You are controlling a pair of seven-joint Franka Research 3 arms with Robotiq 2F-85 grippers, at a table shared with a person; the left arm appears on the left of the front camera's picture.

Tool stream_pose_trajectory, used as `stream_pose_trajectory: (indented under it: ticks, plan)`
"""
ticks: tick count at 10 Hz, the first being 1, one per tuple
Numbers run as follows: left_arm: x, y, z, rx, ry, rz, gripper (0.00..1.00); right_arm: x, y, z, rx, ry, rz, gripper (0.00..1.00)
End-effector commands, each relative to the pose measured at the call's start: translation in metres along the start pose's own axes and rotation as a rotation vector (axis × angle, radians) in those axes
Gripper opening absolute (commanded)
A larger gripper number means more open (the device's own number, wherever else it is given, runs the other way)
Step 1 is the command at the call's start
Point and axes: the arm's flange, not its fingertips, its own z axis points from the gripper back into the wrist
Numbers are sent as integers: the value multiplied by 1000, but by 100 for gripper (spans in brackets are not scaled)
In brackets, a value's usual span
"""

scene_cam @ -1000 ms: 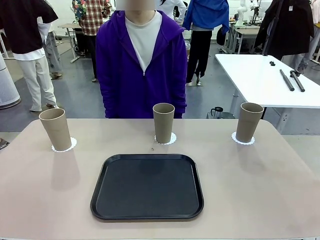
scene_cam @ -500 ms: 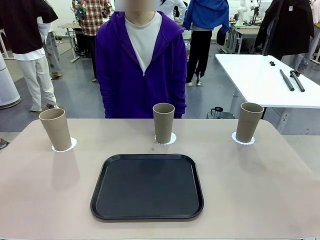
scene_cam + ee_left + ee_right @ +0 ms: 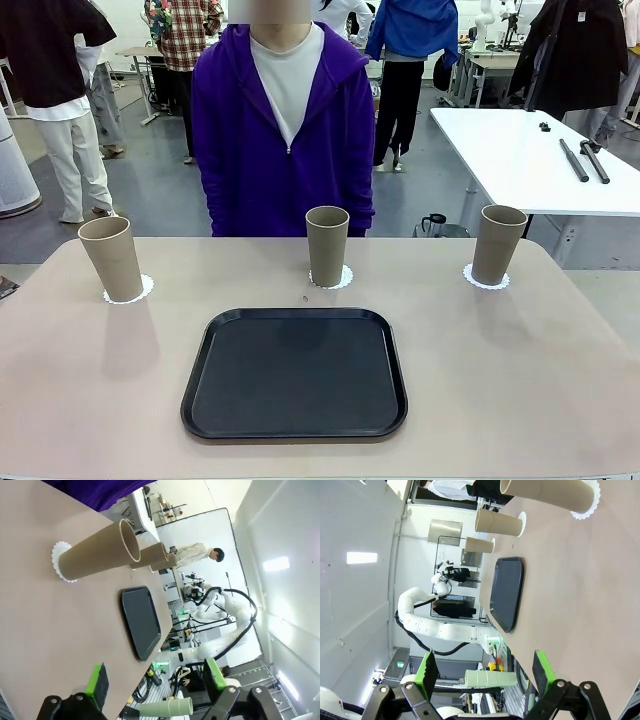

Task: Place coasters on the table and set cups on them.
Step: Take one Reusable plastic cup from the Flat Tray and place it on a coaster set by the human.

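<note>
Three cups are seen standing upright across the far half of the tabletop [image 3: 520, 380] in the front view, each set on its own coaster. The left cup [image 3: 111, 258] is placed at the left of the frame on the left coaster [image 3: 143, 290], whose lacy edge shows around the base. The middle cup [image 3: 327, 246] is set at the centre of the frame on the middle coaster [image 3: 345, 278]. The right cup [image 3: 497, 244] is set toward the right of the frame on the right coaster [image 3: 472, 277]. The three are kept well apart from one another.

A black tray [image 3: 295, 373] is laid flat in the lower middle of the frame, nearer than the cups, and nothing is carried on it. A small dark speck is seen on the tabletop between the tray and the middle cup.

A person in a purple jacket [image 3: 283, 120] is seen standing behind the far edge, just behind the middle cup. A white table [image 3: 520, 150] with two black rods [image 3: 584, 160] is seen at the upper right of the frame.

In the left wrist view, the left tool [image 3: 155, 678] is held wide open at the bottom edge, with nothing gripped between its green pads. In the right wrist view, the right tool [image 3: 486, 670] is likewise spread wide at the bottom edge, and nothing is held.
</note>
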Motion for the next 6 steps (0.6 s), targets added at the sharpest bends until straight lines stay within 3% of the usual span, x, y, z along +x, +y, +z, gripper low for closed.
stream_pose_trajectory:
  ticks: [1, 2, 6]
  plan:
    - [1, -5, 0, 48, -5, -18, 100, -1, 3, -1, 3, 5, -8, 100]
    - [0, 0, 0, 0, 0, 0, 100, -1, 3, -1, 3, 5, -8, 100]
    - [0, 0, 0, 0, 0, 0, 100, -1, 3, -1, 3, 5, -8, 100]
